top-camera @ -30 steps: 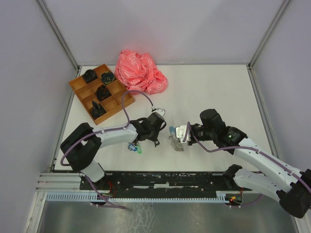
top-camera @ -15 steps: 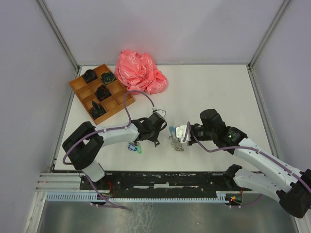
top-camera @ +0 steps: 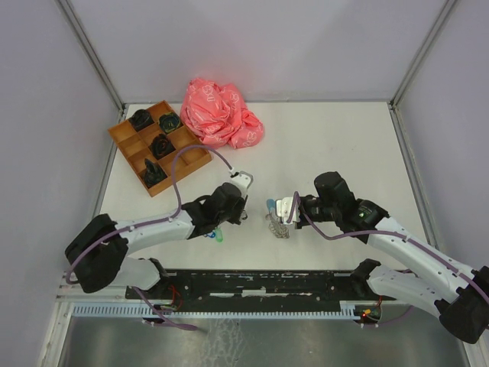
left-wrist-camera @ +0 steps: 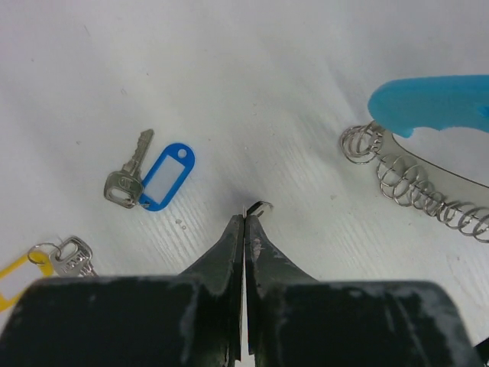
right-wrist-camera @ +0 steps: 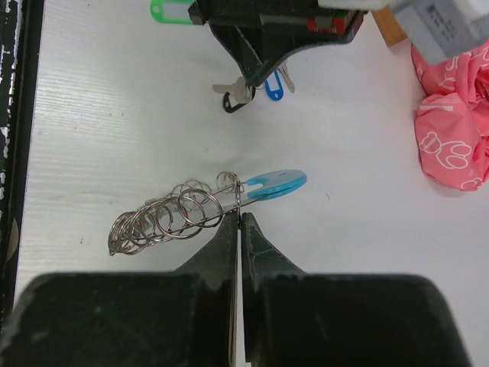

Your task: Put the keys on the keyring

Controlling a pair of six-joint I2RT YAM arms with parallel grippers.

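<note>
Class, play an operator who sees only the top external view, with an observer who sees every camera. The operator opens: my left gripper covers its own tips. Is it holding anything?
Observer: Yes. The left wrist view shows the left gripper shut on a small silver metal piece at its tips.
Operator: Where does the right one grip?
Observer: By the right wrist view, the right gripper is shut on the keyring where its wire coils meet the light blue segment.
Operator: Any loose key nearby?
Observer: A blue-tagged key lies flat, apart from the left gripper.
</note>
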